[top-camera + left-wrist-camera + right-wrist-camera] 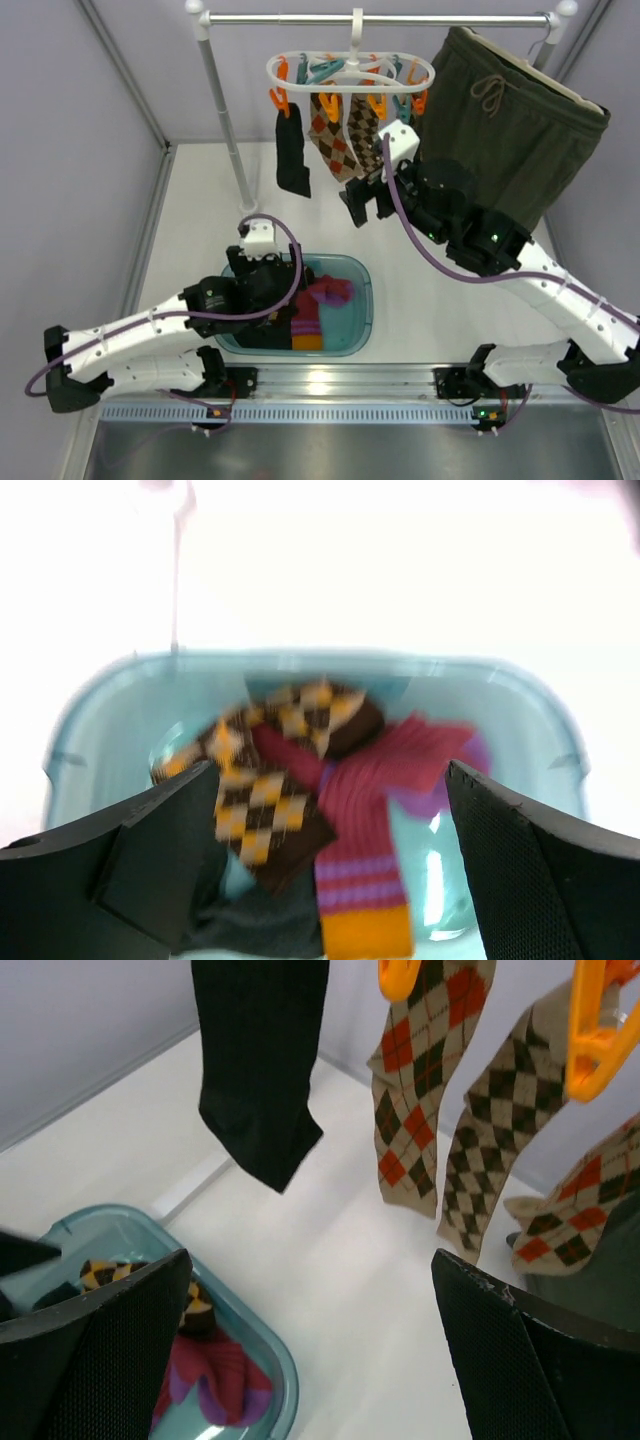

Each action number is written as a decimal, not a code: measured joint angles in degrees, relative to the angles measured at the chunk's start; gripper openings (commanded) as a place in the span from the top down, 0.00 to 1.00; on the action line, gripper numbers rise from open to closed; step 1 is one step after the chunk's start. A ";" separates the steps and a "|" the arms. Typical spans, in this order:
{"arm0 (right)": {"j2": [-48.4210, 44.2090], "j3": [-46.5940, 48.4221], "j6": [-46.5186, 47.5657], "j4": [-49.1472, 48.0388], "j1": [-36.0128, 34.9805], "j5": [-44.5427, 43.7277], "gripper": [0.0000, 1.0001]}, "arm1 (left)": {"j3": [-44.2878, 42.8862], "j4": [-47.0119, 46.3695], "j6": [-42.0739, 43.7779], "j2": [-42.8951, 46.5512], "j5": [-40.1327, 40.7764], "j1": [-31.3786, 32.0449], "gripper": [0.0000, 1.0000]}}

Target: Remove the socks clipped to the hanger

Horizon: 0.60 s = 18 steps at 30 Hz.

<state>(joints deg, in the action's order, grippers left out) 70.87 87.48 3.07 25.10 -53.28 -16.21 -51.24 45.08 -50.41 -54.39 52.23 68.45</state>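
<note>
The white ring hanger (350, 72) hangs from the rail by its hook, with orange and teal pegs around it. A black sock (292, 150) and several argyle socks (340, 140) are clipped to it. In the right wrist view the black sock (262, 1060) and the argyle socks (425, 1080) dangle from orange pegs (600, 1020). My right gripper (365, 205) hangs open just below them, holding nothing (312, 1257). My left gripper (330, 770) is open above the teal bin (90, 740), where a brown-yellow argyle sock (265, 800), a purple and orange sock (370, 870) and a dark sock (260, 920) lie.
Large olive-green shorts (510, 130) hang on the rail (380, 18) right of the hanger, close behind my right arm. The rail's stand pole (225, 110) rises at the left. The teal bin (360, 300) sits near the arms' bases. Grey walls enclose the table.
</note>
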 measured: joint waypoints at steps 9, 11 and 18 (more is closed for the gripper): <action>-12.20 -9.90 -1.77 -1.44 0.87 4.94 0.01 | -12.48 -20.74 24.20 -2.82 -23.34 -34.18 0.01; -14.25 -10.95 -1.77 -1.97 0.96 6.88 0.00 | -13.94 -25.31 27.47 -5.86 -30.23 -38.86 0.01; -19.23 -14.03 -1.70 -3.19 0.96 10.67 0.01 | -15.19 -40.15 33.92 -17.40 -43.93 -40.81 0.17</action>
<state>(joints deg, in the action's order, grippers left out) 51.64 73.45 1.37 21.91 -52.31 -5.54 -66.43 4.93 -16.49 -71.79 8.29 27.64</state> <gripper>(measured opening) 0.993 0.967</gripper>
